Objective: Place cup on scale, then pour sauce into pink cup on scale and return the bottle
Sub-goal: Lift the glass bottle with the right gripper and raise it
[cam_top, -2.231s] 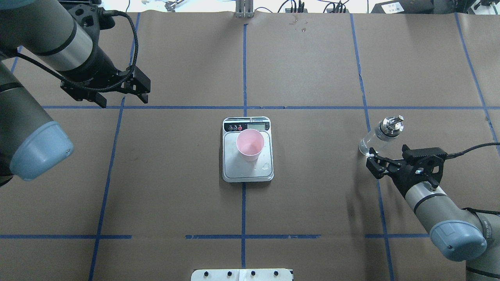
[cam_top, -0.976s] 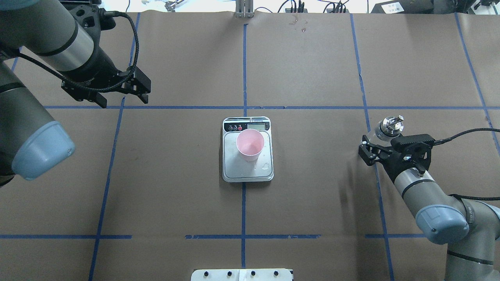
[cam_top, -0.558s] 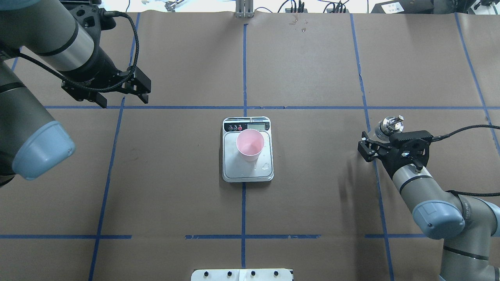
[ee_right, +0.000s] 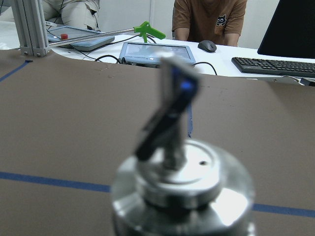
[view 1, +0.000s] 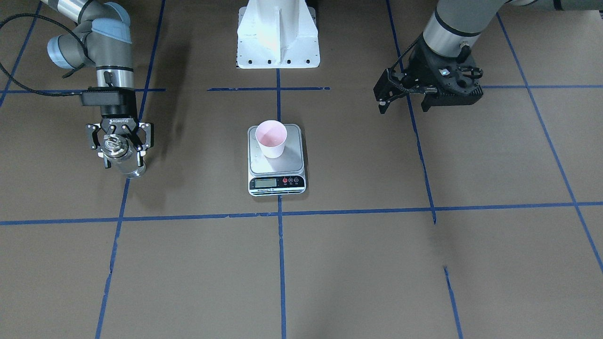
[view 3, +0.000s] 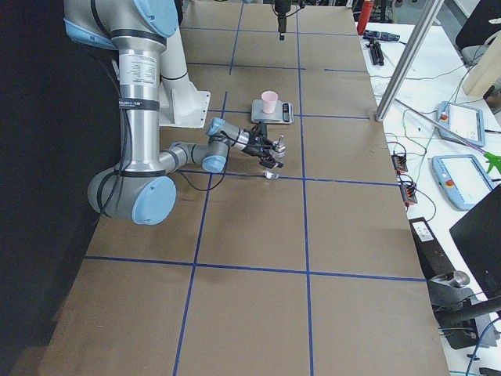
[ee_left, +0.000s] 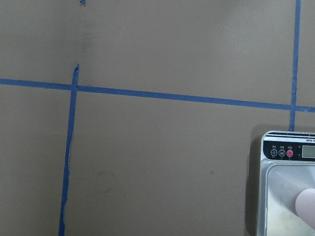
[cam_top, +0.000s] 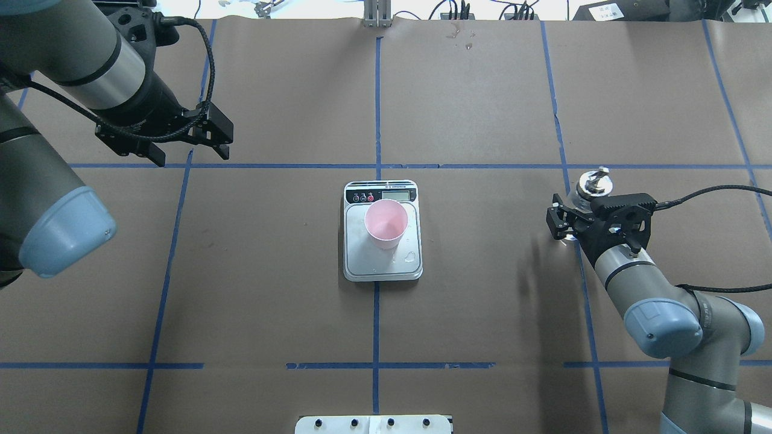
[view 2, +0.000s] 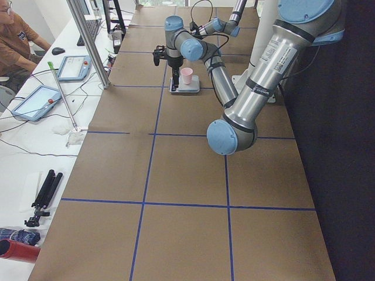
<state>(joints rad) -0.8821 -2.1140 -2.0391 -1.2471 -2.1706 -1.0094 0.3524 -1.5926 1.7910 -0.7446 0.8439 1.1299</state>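
The pink cup [cam_top: 385,224] stands upright on the silver scale [cam_top: 356,265] at the table's middle; both also show in the front view, cup [view 1: 271,138] on scale [view 1: 277,182]. The clear glass bottle [cam_top: 594,182] with its silver spout cap is at the robot's right. My right gripper [cam_top: 573,216] is closing around it. The cap fills the right wrist view [ee_right: 182,191]. My left gripper [cam_top: 192,158] is open and empty, above the table at the far left, well clear of the scale. The left wrist view shows the scale's corner [ee_left: 285,147].
A few clear drops lie on the scale's platform [cam_top: 412,257]. Blue tape lines [cam_top: 377,108] grid the brown table. The white robot base [view 1: 278,42] stands at the near edge. Tablets and a keyboard [ee_right: 275,66] lie on the operators' desk beyond the far edge.
My right gripper moved forward onto the bottle and began closing round it. The bottle's cap has shifted left and away. The left arm, cup and scale have not moved.
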